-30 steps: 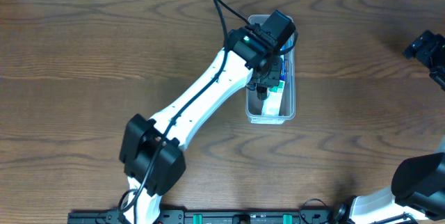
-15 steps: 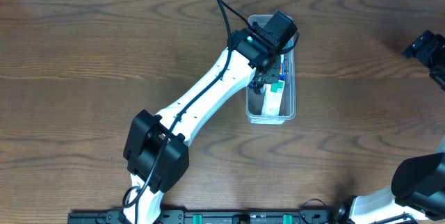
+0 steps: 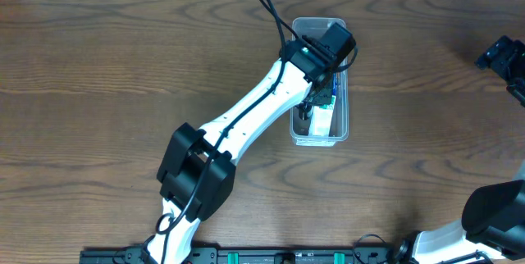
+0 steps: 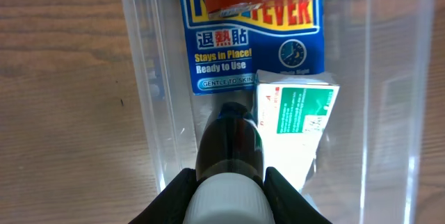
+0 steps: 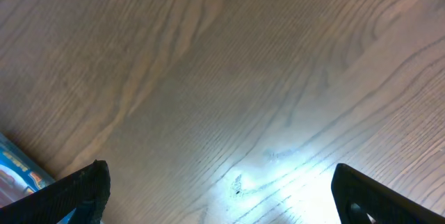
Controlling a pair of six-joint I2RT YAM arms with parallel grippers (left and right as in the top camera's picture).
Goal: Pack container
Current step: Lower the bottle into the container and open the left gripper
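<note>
The clear rectangular container (image 3: 340, 123) stands on the table right of centre; it also shows in the left wrist view (image 4: 389, 99). My left gripper (image 3: 310, 106) reaches into it, shut on a dark bottle with a white cap (image 4: 228, 154), held over the container's left side. Inside lie a blue fever-patch packet (image 4: 240, 50) and a white and green box (image 4: 295, 120). My right gripper (image 5: 222, 196) is open and empty over bare wood at the far right.
The dark wooden table (image 3: 98, 92) surrounds the container. The right arm's base (image 3: 492, 215) sits at the lower right, its wrist (image 3: 504, 57) near the right edge. A blue packet corner (image 5: 21, 165) shows at the right wrist view's left edge.
My left arm has shifted slightly right and farther over the container, carrying the bottle deeper along the bin. The right arm has not moved.
</note>
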